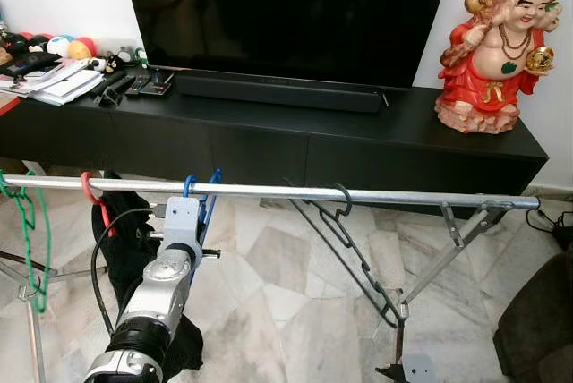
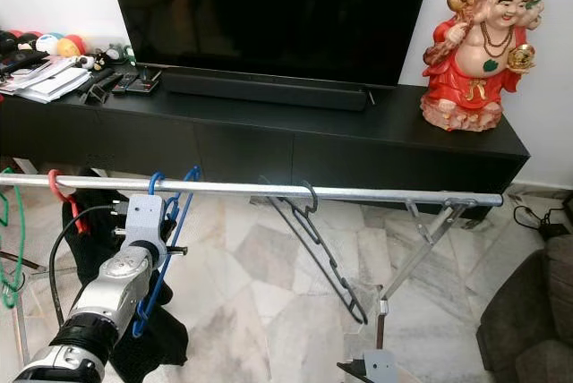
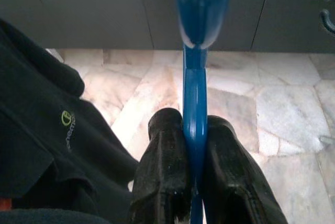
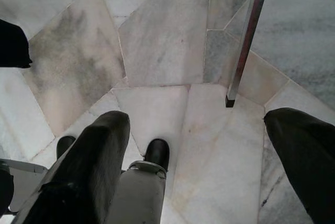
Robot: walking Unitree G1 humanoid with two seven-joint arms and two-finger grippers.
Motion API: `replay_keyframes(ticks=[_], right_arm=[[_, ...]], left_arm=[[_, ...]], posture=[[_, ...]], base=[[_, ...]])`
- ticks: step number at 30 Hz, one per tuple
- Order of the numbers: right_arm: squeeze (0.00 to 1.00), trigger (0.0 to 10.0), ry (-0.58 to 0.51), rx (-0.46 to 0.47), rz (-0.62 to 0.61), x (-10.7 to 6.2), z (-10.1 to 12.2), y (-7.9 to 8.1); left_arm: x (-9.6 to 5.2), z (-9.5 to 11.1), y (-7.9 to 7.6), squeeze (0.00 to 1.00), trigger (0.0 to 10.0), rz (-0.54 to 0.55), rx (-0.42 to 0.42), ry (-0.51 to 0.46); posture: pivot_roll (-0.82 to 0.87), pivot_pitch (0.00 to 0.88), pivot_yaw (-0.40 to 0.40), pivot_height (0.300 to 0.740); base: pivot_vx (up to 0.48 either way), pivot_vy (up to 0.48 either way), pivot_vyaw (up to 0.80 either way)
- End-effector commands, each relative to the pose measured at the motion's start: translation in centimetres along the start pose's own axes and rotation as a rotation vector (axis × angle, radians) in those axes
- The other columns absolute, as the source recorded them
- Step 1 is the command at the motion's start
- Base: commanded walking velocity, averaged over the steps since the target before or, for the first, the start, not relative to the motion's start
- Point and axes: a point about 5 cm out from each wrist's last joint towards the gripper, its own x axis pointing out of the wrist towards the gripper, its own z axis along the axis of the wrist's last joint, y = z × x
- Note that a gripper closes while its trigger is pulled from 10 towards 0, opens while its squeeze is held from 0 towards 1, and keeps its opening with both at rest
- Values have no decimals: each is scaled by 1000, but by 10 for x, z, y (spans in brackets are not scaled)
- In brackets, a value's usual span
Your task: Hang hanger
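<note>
A silver rail runs across in front of me. A blue hanger has its hooks over the rail, just beyond my left wrist. My left gripper is shut on the hanger's blue bar, which passes between the two black fingers. A black wire hanger hangs on the rail further right. A red hook and a green hanger hang on it to the left. My right gripper points down at the marble floor, open with nothing between its fingers.
A black TV console with a TV and a red statue stands behind the rail. Dark clothing hangs under the rail at left. The rack's slanted legs stand at right, beside a dark seat.
</note>
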Motion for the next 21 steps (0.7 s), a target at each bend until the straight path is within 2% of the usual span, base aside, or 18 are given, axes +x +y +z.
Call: replay_keyframes(ticks=[1, 5, 8, 9, 10, 11, 12, 20, 21], right_arm=[[0, 10000, 8, 6, 2, 0, -1, 0], [0, 10000, 9, 4, 5, 0, -1, 0], [0, 10000, 10, 4, 6, 0, -1, 0], [0, 10000, 10, 3, 6, 0, -2, 0], [0, 10000, 10, 4, 6, 0, -2, 0], [0, 10000, 10, 4, 6, 0, -2, 0], [0, 10000, 10, 4, 7, 0, -2, 0], [0, 10000, 14, 9, 6, -1, -5, 1], [0, 10000, 17, 8, 6, -1, -6, 1]], left_arm=[[1, -5, -1, 0, 10000, 2, -19, 46], [0, -15, -4, 0, 10000, -15, -17, 94], [-2, -16, -5, 0, 10000, -19, -37, 69], [-3, -15, -5, 59, 10000, -26, -36, 49], [-3, -14, -5, 490, 10000, -26, -38, 32], [-4, -14, -5, 490, 10000, -24, -39, 22], [-6, -13, -5, 1000, 10000, -25, -55, -5], [-23, -12, -2, 1000, 10000, -49, -7, -106], [-31, -12, -2, 1000, 10000, -64, 28, -130]], posture=[[-17, 28, -25, 740], [-16, 21, -24, 740], [-16, 17, -22, 740], [-15, 16, -22, 740], [-15, 14, -21, 740], [-15, 14, -21, 740], [-15, 12, -20, 740], [-17, 0, -10, 740], [-15, 0, -10, 740]], base=[[0, 0, 0], [0, 0, 0], [0, 0, 0], [0, 0, 0], [0, 0, 0], [0, 0, 0], [0, 0, 0], [0, 0, 0], [0, 0, 0]])
